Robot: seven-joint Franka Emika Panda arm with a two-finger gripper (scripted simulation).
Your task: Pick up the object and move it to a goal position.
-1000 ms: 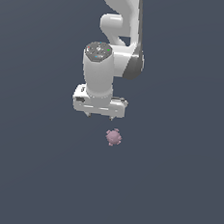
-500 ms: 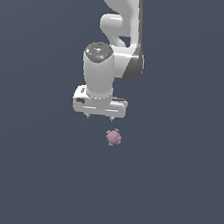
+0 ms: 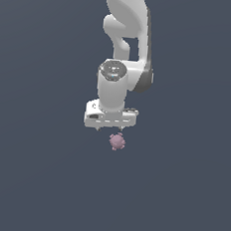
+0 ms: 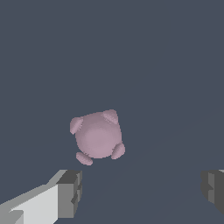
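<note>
Object: a small dusty-pink, roundish lump with stubby knobs around its body (image 4: pixel 98 135); it lies alone on the flat, dark slate-grey ground (image 3: pixel 36 180), touched by nothing.

Where it lies: in the exterior view the pink lump (image 3: pixel 117 141) sits just below the gripper's lower edge and a little toward that view's right of the hand's middle.

Long axis: none to speak of. The body is close to a ball, and the knobs stick out on several sides, so no closing direction looks clearly better than another.

End effector: the white, blocky parallel gripper with dark grey finger pads (image 4: pixel 141 190) stands with its fingers spread wide and nothing between them. One pad (image 4: pixel 70 194) shows at one side of the wrist view, the other at the far edge.

Key relation: in the wrist view the lump is not in the gap between the pads. It lies off the line joining them and nearer the white-backed finger than the other.

Contact: none; gripper and lump are apart, though near.

Arm: the single white Franka arm (image 3: pixel 127 23) hangs down over the spot, wrist pointing at the ground.

Next move, as a judgement: shift sideways until the lump is centred between the pads, then descend and close.

Risk: a knob may catch a pad first and roll the lump aside.
</note>
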